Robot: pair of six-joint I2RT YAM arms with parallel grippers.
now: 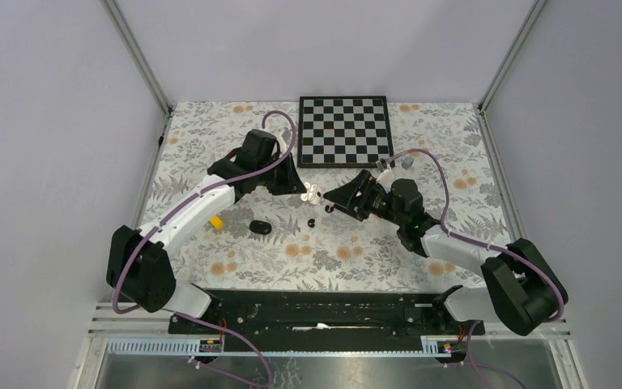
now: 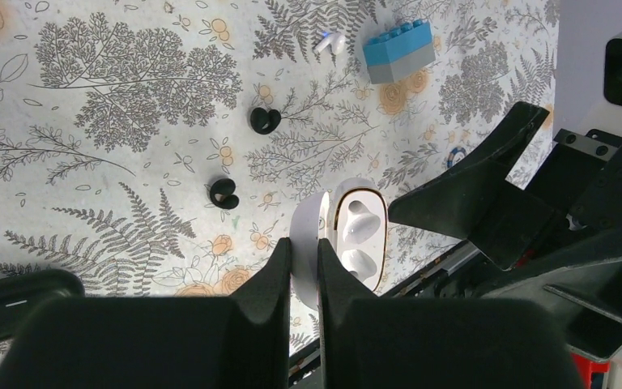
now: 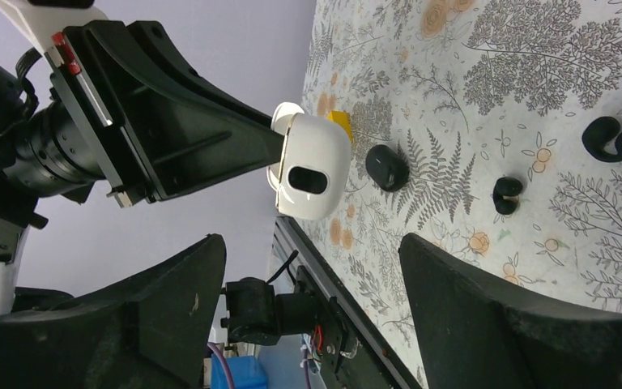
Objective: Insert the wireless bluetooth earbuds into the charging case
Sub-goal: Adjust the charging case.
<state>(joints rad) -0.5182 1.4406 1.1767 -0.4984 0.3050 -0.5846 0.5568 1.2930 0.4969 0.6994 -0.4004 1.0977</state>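
Two black earbuds (image 3: 507, 194) lie on the cloth (image 3: 470, 65) just beside your right gripper (image 3: 312, 251), the nearer one, its jaws wide and empty, while your left gripper (image 2: 304, 247) is clamped tight on the lid of the open, raised case (image 2: 358, 231).

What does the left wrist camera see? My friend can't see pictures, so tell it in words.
The left pincer is pinching the raised lid of an open white charging case. A black earbud and a second black earbud lie loose on the flowery tablecloth beyond it. Farther off sit a white earbud and a blue-and-grey toy brick.
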